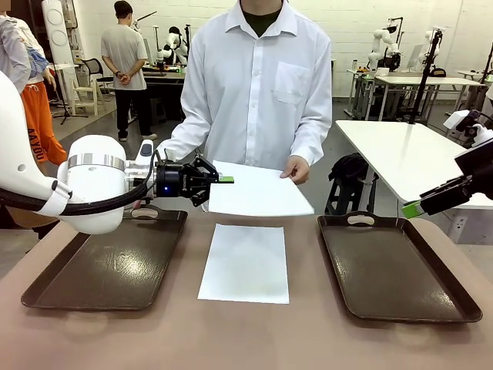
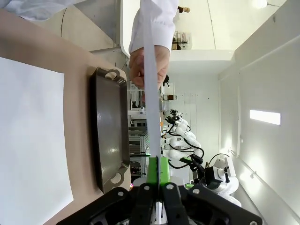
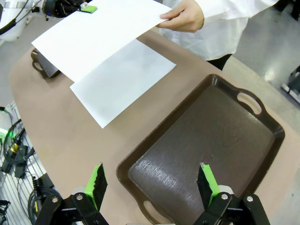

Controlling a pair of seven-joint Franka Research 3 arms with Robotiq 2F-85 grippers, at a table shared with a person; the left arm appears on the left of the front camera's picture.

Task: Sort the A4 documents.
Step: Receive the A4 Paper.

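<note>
Left gripper pinches the raised sheet, opposite the person's hand.

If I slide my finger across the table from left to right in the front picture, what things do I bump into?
Left dark brown tray → white sheet lying flat → right dark brown tray. The held-up sheet hangs over the middle, so it gets no place in the line.

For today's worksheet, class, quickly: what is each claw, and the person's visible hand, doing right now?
Left claw: closed on the raised A4 sheet.
Right claw: open, empty.
Person's hand: holding that same sheet.
</note>
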